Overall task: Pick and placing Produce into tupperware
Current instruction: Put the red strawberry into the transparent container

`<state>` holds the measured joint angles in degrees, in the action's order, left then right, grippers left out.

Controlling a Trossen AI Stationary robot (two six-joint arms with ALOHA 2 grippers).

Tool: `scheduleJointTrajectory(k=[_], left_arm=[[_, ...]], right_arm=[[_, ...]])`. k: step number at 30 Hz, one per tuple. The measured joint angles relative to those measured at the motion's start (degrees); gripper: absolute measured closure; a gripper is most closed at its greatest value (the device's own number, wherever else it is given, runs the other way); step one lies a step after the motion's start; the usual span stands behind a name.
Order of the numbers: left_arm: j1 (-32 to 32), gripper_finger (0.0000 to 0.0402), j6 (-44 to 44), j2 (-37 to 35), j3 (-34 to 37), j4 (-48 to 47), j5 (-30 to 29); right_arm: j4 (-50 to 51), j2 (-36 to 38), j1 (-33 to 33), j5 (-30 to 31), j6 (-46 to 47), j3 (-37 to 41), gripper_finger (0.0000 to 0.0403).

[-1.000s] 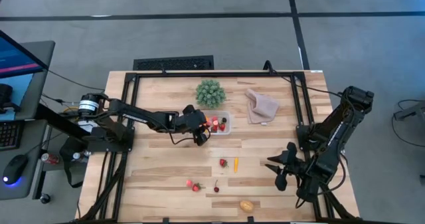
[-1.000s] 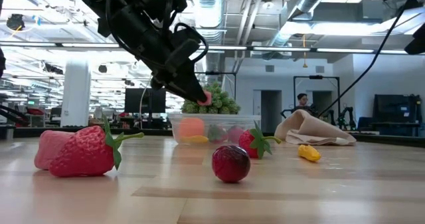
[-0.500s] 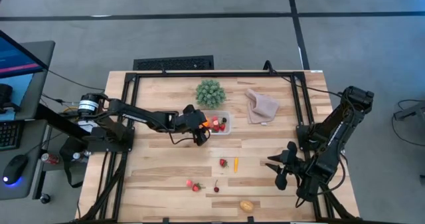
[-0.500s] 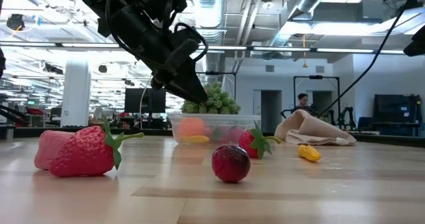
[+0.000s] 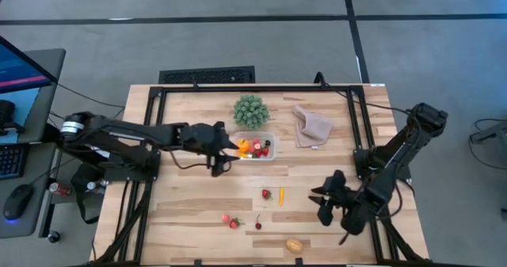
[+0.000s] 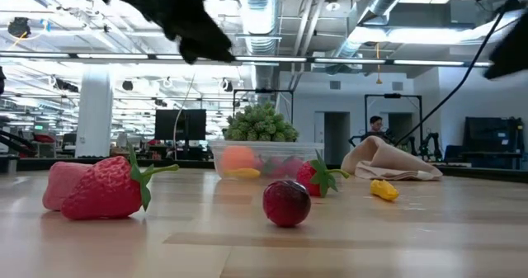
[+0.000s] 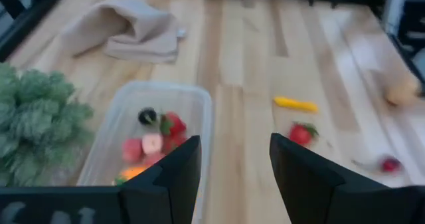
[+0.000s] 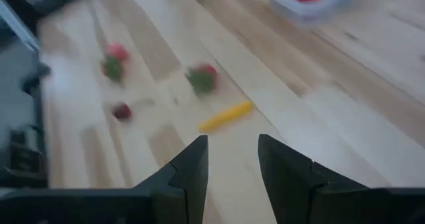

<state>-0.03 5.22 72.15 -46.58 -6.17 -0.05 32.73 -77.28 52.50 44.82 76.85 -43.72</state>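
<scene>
The clear tupperware (image 5: 256, 146) sits beside the green plant and holds several red, orange and dark pieces (image 7: 154, 141). More produce lies on the table nearer its near edge: a strawberry (image 5: 267, 194), a yellow piece (image 5: 281, 196), strawberry bits (image 5: 231, 220), a cherry (image 5: 257, 222) and an orange piece (image 5: 294, 245). My left gripper (image 5: 225, 156) hovers open just left of the tupperware, above table level (image 7: 232, 164). My right gripper (image 5: 321, 204) is open and empty, right of the yellow piece (image 8: 226, 116), its fingers pointing at the loose produce.
A green spiky plant (image 5: 250, 110) stands at the tupperware's far-left corner. A beige cloth (image 5: 311, 127) lies to the tupperware's right. A black frame runs along the table's edges (image 5: 360, 124). Bare wood lies between the tupperware and the loose produce.
My left gripper let go of a pink piece over the tupperware, then drew back toward the table's left edge and rose. My right gripper moved a little toward the table's left, closer to the loose produce.
</scene>
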Motion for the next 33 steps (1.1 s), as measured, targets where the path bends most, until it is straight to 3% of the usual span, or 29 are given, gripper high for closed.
scheduleJointTrajectory(k=[4, 9, 13, 17, 24, 33], left_arm=[[-0.41, 0.0231, 0.01, -5.54, 0.04, -8.0, 0.26], [-2.41, 0.0231, -0.09, -11.15, 0.08, -14.68, -0.79], [-4.2, 0.0231, -0.07, -14.27, 0.08, -16.72, -3.07], [-6.38, 0.0231, 1.44, -16.57, 0.08, -19.38, -4.4], [-11.31, 0.0231, 3.69, -19.28, 0.08, -23.36, -9.91], [-15.03, 0.0231, 4.79, -20.01, 0.08, -24.9, -14.07]], right_arm=[[-10.16, -0.05, -6.11, -2.59, -9.38, 0.0, 0.0278], [-20.24, -3.17, -14.81, -14.79, -22.32, 0.03, 0.0278], [-28.69, -7.38, -19.59, -21.79, -26.2, 0.02, 0.0261], [-34.73, -11.39, -22.08, -25.35, -26.32, -0.1, 0.0219], [-40.96, -16.96, -23.77, -27.28, -25.45, -0.2, 0.015], [-39.07, -24.18, -26.88, -27.1, -26.1, -5.03, 0.0143]])
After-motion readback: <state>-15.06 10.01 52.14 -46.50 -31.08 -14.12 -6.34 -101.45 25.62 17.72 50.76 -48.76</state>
